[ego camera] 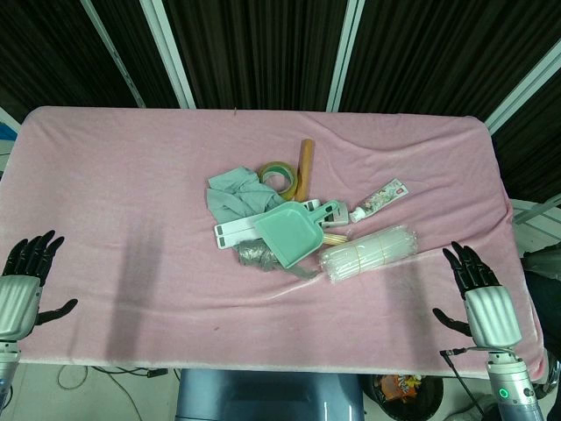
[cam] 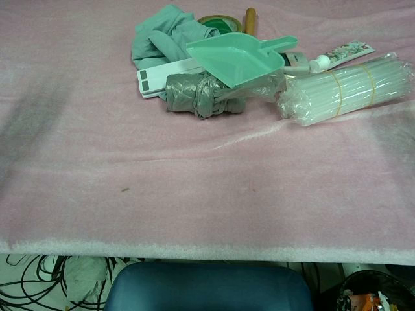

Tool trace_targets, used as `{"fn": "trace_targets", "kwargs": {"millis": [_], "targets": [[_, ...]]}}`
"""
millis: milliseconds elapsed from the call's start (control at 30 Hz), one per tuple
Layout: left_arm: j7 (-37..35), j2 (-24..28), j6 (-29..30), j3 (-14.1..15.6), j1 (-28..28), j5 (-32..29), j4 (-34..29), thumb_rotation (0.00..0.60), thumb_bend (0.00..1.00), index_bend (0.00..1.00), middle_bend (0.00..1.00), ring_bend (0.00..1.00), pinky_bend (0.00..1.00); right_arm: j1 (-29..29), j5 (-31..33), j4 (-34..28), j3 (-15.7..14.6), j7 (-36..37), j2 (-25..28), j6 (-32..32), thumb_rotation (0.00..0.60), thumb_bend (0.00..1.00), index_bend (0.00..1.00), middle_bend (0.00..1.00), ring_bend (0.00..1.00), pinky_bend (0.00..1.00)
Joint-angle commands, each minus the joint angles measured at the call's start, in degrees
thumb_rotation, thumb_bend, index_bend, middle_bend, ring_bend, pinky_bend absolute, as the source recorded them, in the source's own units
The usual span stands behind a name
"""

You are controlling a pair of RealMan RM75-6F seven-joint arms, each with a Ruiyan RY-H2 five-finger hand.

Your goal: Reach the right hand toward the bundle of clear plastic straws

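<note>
The straw bundle (ego camera: 369,252) is laid on the pink table (ego camera: 131,175), just right of the green dustpan (ego camera: 294,230). The right hand (ego camera: 480,298) is held near the table's front right edge, fingers spread, nothing held. The left hand (ego camera: 24,285) is likewise spread, empty.
</note>
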Motion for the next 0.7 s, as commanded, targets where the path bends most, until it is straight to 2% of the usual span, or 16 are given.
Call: {"fn": "trace_targets", "kwargs": {"millis": [33,467,700], "targets": [[0.0,0.0,-0.1,0.0,0.0,0.0,0.0,0.6,0.0,0.0,0.0,0.0,0.0,0.0,0.0,0.0,0.0,0.0,0.0,-0.1,0.6,0.04,0.0,0.0,0.0,0.22],[-1.1,0.5,0.3,0.0,0.4,-0.1,-0.1,0.6,0.0,0.0,0.0,0.0,0.0,0.8,-0.9,-0.4,-0.1,-1.3,-0.1,-0.8,0.6,0.06,0.0,0.0,0.0,0.23],[-1.3,0.3,-0.6,-0.3,-0.1,-0.6,0.1,0.6,0.0,0.0,0.0,0.0,0.0,3.9,0.8,0.4,2.2,-3.6,-0.8,-4.8,0.6,0.06,0.0,0.0,0.0,0.22]]}}
